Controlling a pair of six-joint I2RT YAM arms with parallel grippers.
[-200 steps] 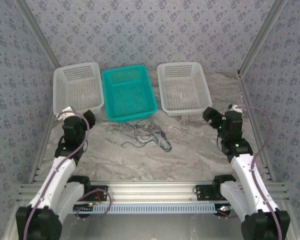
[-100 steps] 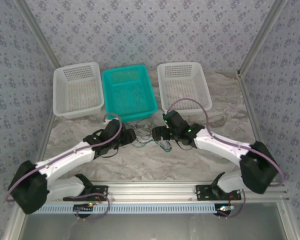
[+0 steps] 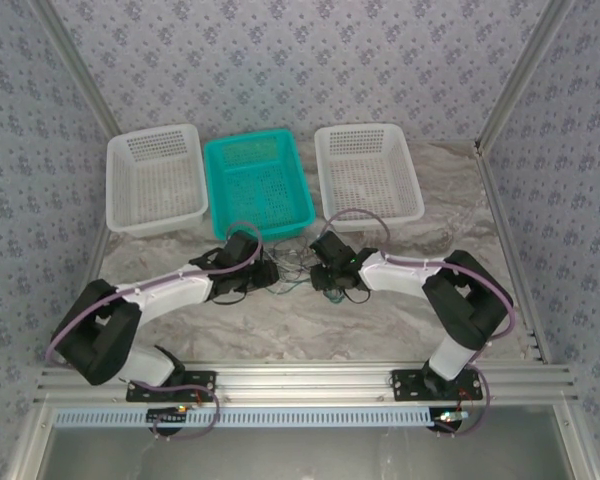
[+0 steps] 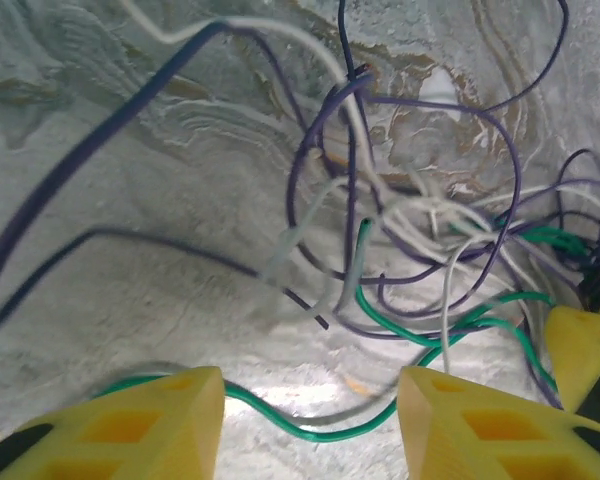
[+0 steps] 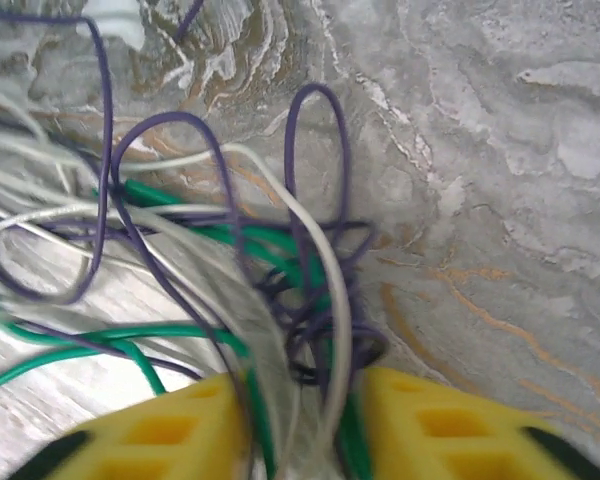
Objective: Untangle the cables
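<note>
Cables (image 3: 293, 272) lay tangled on worktop (image 3: 380, 320) before teal basket (image 3: 255, 190) | left fingers (image 4: 160, 425) spread apart, green wire (image 4: 302, 433) between | right fingers (image 5: 440, 430) straddled strands (image 5: 332, 300), grip could not be told

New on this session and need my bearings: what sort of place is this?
Likely a lab robot test cell, not a home: patterned backdrop walls on aluminium framing, and a marble-look table holding plastic baskets and tangled thin cables.
</note>
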